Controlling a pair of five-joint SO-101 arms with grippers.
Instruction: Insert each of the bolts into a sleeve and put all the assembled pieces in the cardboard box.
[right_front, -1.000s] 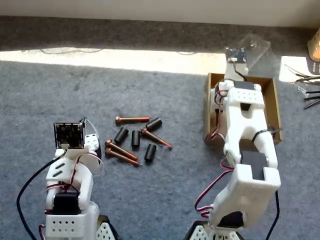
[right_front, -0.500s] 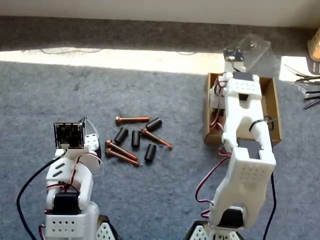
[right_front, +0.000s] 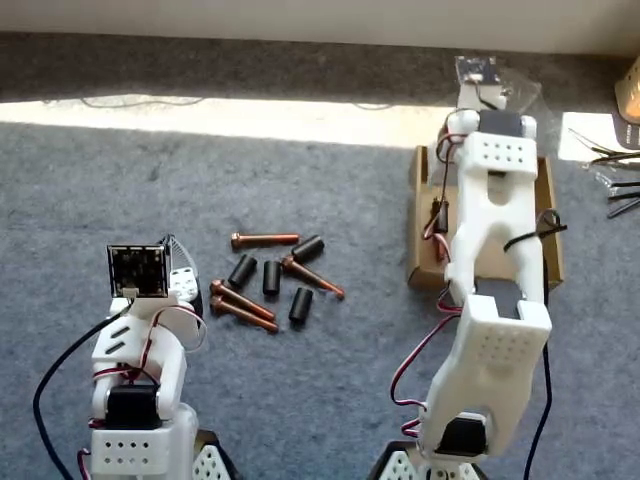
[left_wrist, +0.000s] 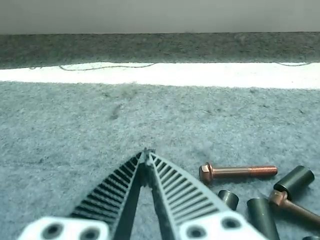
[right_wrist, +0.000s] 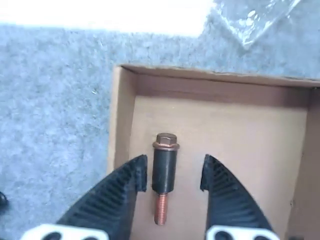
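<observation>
In the right wrist view, my right gripper (right_wrist: 175, 162) hangs open above the cardboard box (right_wrist: 125, 125). An assembled piece (right_wrist: 164, 172), a copper bolt in a dark sleeve, lies loose on the box floor between the fingers. From above, the right arm (right_front: 490, 200) stretches over the box (right_front: 418, 225). Three copper bolts (right_front: 265, 239) and several black sleeves (right_front: 271, 277) lie loose on the carpet, and a fourth bolt (right_front: 312, 275) rests against one of the sleeves. My left gripper (left_wrist: 147, 156) is shut and empty, low over the carpet left of the pile, with a bolt (left_wrist: 237, 171) nearby.
Grey carpet covers the floor, with a sunlit strip (right_front: 220, 115) along the far side. Clear plastic wrap (right_front: 510, 95) lies just beyond the box. Cables (right_front: 615, 190) lie at the right edge. Open carpet separates the pile from the box.
The right arm has stretched farther away over the box, its wrist now past the far wall. The left arm and the loose parts have not moved.
</observation>
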